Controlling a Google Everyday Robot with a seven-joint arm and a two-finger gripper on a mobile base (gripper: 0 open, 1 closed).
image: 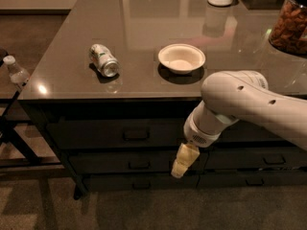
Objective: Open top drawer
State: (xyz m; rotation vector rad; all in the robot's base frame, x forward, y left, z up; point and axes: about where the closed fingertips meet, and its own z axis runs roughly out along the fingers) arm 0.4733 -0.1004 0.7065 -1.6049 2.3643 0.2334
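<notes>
In the camera view, the top drawer (91, 134) sits directly under the front edge of the dark countertop (67, 75), at the head of the left-hand stack. Its long axis runs left to right, level with the counter edge, and its flat front faces out towards the camera. The front lies flush with the fronts around it, so it looks fully closed. Its small loop handle (136, 134) sits at the centre, also lying horizontal.

Two shallower drawers (110, 166) sit below it, and a neighbouring stack (259, 158) stands to the right.

The white arm (249, 99) enters from the right edge and slopes down to the left across the drawer fronts. It bends at a ribbed wrist (201, 131) in front of the top drawer's right end. From there the gripper (177, 172) hangs down and slightly left. Its pale yellow fingers (184, 158) are wide open but overlap in this view, one behind the other, holding nothing. The tip is in front of the second drawer, below and to the right of the top drawer's handle and apart from it.

On the counter, a can (104, 60) lies on its side and a white bowl (181, 58) stands to its right. A jar (289, 25) of brown pieces is at the right edge. A plastic bottle (16, 71) stands off the counter at far left.
</notes>
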